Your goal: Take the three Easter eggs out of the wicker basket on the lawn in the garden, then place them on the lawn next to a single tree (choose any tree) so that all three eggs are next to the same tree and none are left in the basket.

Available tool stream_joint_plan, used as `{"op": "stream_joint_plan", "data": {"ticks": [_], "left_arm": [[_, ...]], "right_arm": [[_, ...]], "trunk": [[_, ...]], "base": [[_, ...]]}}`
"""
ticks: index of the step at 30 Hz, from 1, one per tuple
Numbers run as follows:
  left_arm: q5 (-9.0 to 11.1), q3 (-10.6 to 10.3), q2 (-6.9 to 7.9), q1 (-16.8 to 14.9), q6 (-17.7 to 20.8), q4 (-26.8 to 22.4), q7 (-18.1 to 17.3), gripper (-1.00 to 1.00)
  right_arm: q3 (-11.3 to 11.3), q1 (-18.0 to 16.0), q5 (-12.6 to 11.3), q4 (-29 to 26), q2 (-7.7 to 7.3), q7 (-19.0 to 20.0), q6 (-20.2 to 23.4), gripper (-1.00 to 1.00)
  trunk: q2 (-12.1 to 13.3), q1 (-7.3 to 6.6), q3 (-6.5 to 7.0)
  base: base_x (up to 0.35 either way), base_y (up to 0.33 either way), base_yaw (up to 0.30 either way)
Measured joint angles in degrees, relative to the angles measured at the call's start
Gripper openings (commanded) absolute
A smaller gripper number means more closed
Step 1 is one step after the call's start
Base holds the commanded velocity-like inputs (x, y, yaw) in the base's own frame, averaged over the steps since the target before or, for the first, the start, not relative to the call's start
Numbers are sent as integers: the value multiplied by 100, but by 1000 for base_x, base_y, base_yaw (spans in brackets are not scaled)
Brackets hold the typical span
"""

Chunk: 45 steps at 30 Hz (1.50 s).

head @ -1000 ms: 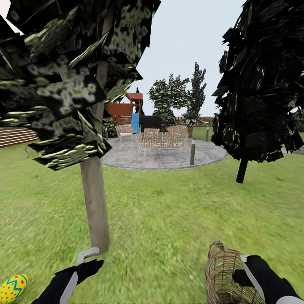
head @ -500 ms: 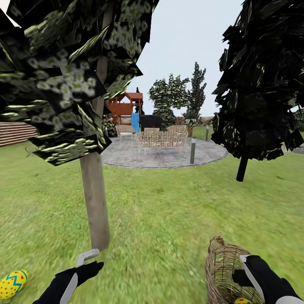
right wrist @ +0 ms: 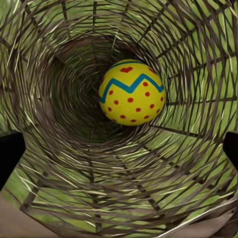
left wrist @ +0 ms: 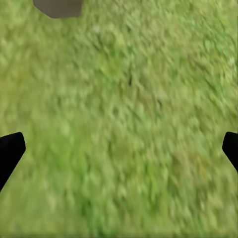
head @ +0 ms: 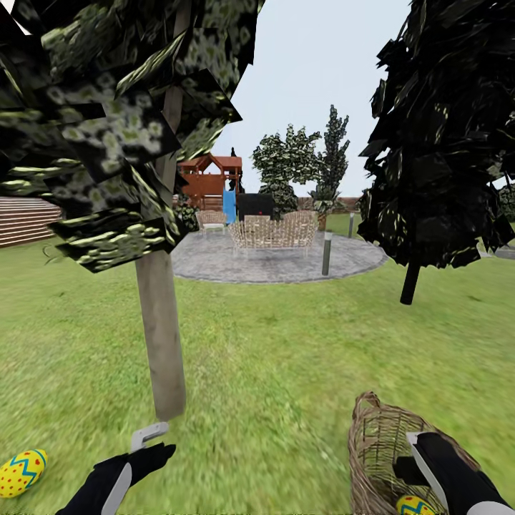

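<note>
Where the right wrist view looks inside the wicker basket [right wrist: 59,163], one Easter egg [right wrist: 131,92] sits; both end effectors released.

I stand in a garden: lawn [head: 286,372] underfoot, a pale-trunked tree [head: 161,336] at eleven o'clock, paved patio [head: 279,261] with wicker chairs [head: 275,234] at twelve, wooden playset [head: 211,179] beyond.

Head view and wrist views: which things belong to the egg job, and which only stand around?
Job:
- egg on lawn
- egg in wicker basket
- wicker basket
- pale-trunk tree
- lawn
- right pincer

Around:
- dark tree
- patio chairs
- playset
</note>
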Motion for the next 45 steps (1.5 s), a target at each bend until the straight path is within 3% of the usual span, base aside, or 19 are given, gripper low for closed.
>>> {"op": "stream_joint_plan", "data": {"ticks": [3,13,29,36,45], "left_arm": [[0,0,0,0,0,2,0,100],[10,4,-4,0,-9,-5,-14,100],[19,1,0,0,-18,-5,-17,100],[16,8,-2,0,-18,-5,-9,100],[9,4,-2,0,-9,-5,-8,100]], "right_arm": [[0,0,0,0,0,0,0,100],[0,0,1,0,0,0,0,100],[0,0,0,0,-35,0,0,100],[0,0,0,0,-35,0,0,100],[-2,0,0,11,-36,0,0,100]], "trunk": [[-120,66,-54],[-122,66,-54],[-122,63,-54],[-122,67,-54],[-481,264,-215]], "base": [[0,0,0],[24,0,0],[300,0,0],[48,0,0],[1,0,0]]}}
